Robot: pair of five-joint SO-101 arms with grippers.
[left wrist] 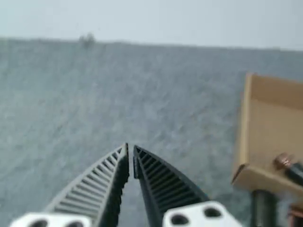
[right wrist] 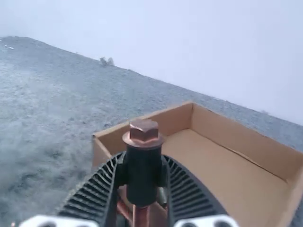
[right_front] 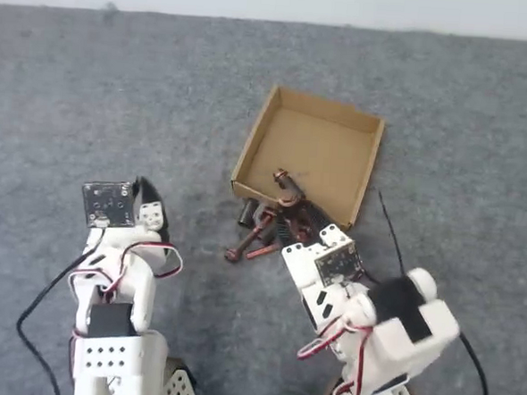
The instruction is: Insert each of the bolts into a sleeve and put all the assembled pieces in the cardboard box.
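Observation:
My right gripper [right wrist: 142,182] is shut on a black sleeve [right wrist: 141,175] with a copper bolt [right wrist: 143,132] through it, its hex head sticking out on top. In the high view this assembled piece [right_front: 285,188] is held upright at the near wall of the open cardboard box [right_front: 340,122], with the right gripper [right_front: 291,208] just in front of that wall. Loose copper bolts [right_front: 247,241] and a black sleeve [right_front: 247,213] lie on the carpet in front of the box. My left gripper [left wrist: 130,150] is shut and empty, above bare carpet to the left of the box [left wrist: 265,127].
Grey carpet [right_front: 118,90] covers the whole table. The box floor [right wrist: 227,175] has a bolt in a black sleeve lying on it. From the left wrist, the head of the bolt in the box and a standing black sleeve [left wrist: 262,205] show by the box's near corner. Cables trail from both arm bases.

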